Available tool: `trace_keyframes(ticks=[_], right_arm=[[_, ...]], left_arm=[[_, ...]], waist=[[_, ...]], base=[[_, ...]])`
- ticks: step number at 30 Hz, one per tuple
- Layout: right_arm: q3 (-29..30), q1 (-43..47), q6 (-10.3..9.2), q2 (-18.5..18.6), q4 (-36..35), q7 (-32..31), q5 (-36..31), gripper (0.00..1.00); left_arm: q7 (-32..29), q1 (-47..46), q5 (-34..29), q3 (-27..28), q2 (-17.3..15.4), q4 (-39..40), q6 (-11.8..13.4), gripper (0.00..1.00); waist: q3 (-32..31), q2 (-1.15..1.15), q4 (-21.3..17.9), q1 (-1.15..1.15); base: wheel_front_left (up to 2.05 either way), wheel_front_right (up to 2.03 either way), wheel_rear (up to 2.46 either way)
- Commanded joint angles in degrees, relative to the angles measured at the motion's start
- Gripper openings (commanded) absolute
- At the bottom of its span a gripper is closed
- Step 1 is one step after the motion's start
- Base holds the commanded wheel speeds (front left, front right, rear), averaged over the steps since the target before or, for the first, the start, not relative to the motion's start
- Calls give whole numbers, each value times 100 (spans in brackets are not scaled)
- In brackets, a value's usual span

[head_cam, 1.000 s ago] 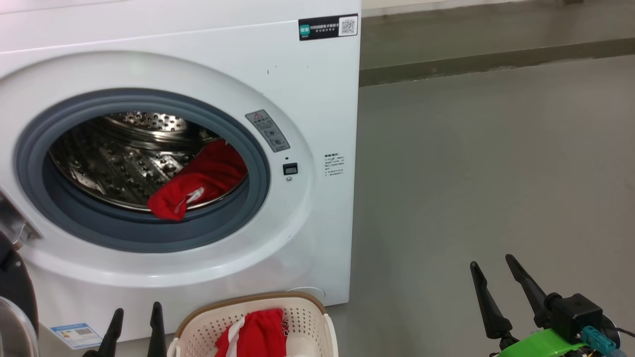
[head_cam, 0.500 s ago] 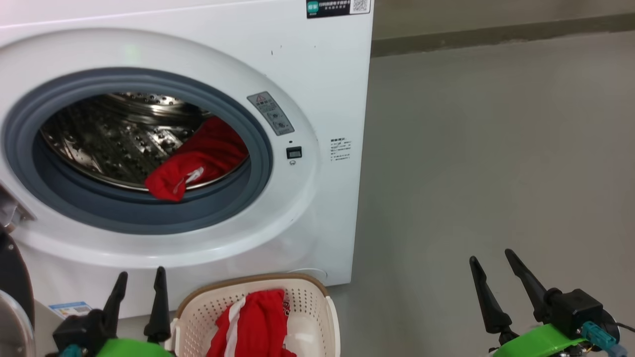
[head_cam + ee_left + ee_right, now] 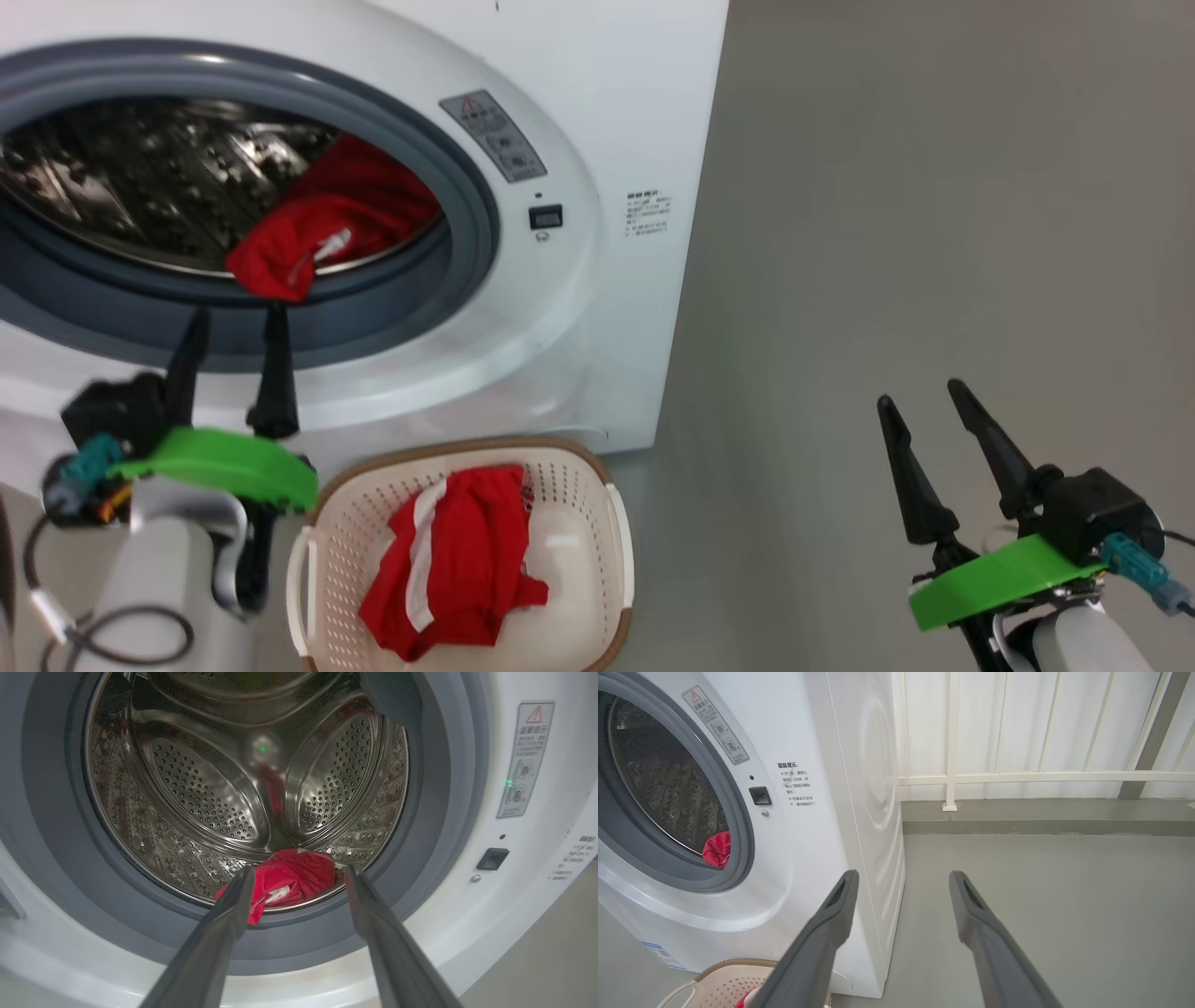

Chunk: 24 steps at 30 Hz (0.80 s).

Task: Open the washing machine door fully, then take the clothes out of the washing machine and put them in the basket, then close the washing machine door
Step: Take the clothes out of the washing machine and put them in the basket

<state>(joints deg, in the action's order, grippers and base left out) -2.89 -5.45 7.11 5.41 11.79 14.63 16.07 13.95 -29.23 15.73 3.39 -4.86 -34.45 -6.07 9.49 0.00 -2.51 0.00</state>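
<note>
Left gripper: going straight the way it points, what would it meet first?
Probably the bright red soft fabric garment on the front lip of the perforated steel drum, framed between the open fingers of the left gripper; depth unclear.

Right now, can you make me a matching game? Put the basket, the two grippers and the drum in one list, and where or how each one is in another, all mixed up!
1. basket
2. left gripper
3. right gripper
4. drum

A. open, above bare grey floor
B. on the floor, striped red garment inside
C. open, fingers aimed at the drum's mouth
D. crumpled red cloth on its front lip

Pairs: 1-B, 2-C, 3-A, 4-D.
</note>
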Motion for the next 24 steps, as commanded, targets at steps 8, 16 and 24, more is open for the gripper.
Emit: trace_keyframes(ticks=[8,16,24], right_arm=[[-129,-451,37,112,-252,37,4,100],[-139,-707,37,142,-363,37,14,100],[-305,-905,37,160,-407,37,36,100]], left_arm=[[61,-1422,30,53,-492,-685,-57,100],[86,-2482,45,-43,-662,-1377,-91,100],[79,-3450,76,-18,-846,-2399,3,100]], waist=[[1086,0,-173,0],[1680,0,-234,0],[2155,0,-404,0]], base=[[0,0,0],[0,0,0],[0,0,0]])
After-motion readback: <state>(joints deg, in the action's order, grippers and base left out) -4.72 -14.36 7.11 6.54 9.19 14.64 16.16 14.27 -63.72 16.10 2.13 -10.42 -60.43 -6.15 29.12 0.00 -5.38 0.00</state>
